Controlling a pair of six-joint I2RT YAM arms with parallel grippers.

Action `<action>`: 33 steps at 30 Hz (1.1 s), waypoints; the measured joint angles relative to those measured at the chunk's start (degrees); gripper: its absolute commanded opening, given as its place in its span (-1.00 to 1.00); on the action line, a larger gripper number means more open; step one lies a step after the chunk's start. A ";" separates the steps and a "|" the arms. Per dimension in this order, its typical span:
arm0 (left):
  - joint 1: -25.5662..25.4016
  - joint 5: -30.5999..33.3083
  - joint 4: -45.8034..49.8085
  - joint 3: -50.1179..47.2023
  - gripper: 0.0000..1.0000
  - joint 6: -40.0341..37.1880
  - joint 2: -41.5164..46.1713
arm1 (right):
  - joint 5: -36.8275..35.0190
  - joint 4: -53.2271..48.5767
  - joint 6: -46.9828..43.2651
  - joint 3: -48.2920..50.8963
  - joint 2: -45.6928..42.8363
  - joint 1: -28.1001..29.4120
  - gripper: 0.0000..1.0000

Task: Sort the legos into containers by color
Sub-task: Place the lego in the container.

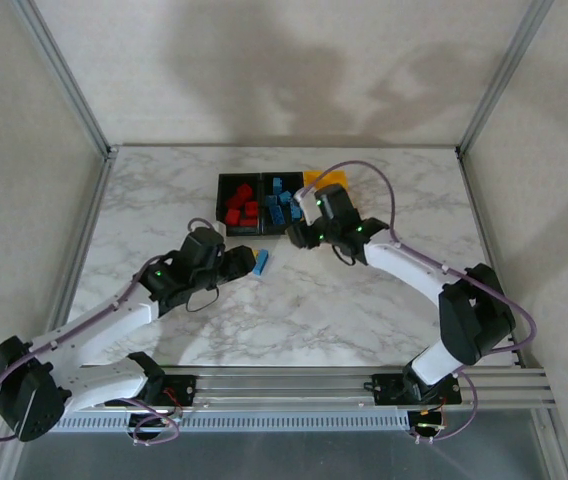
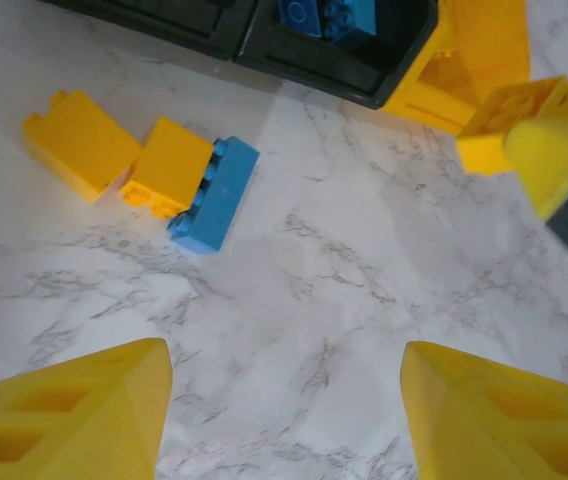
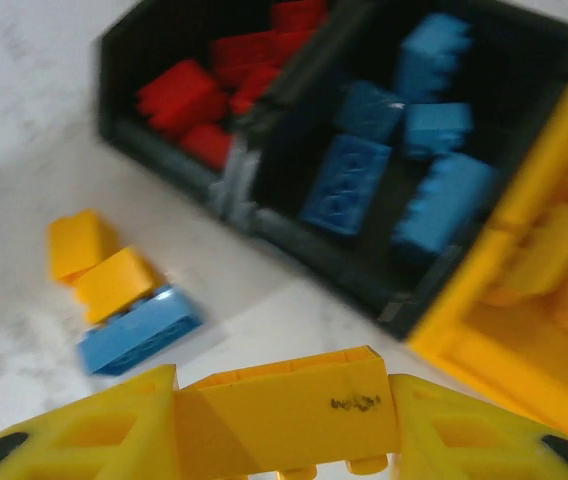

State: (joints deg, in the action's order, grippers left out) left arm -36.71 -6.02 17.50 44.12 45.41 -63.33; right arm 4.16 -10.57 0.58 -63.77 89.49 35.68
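Gripping: my right end effector [image 3: 286, 432] clenches a yellow lego [image 3: 289, 405], near the yellow bin [image 3: 484, 335].
My left end effector [image 2: 284, 400]: released, fingers apart above the table [image 2: 364, 280].
Loose on table: blue lego [image 2: 214, 193] touching a yellow brick [image 2: 169, 165], second yellow brick [image 2: 79, 140] just beside.
Sorted: red legos [image 3: 179, 100] in the left black bin [image 3: 144, 150], blue legos [image 3: 349, 185] in the middle black bin [image 3: 324, 255].

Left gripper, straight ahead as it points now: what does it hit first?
Probably the blue brick, just left of centre ahead of the left gripper, jaws open. Depth is unclear; it may touch the bare table first.
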 measured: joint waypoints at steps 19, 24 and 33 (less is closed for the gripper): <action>-4.52 -0.90 -7.65 8.09 0.23 -0.15 -10.36 | -14.03 -8.17 14.73 -25.73 23.80 -11.17 -0.20; -5.03 -0.90 -8.48 9.07 0.23 -0.17 -11.78 | -15.78 -8.96 15.67 -30.84 28.41 -11.54 -0.16; -5.20 -0.87 -8.46 9.16 0.23 -0.22 -11.78 | -17.68 -10.95 16.48 -36.02 34.27 -11.56 0.02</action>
State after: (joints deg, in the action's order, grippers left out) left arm -41.91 -6.90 9.04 53.28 45.19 -75.11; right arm -13.52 -21.52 17.06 -99.79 123.76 24.12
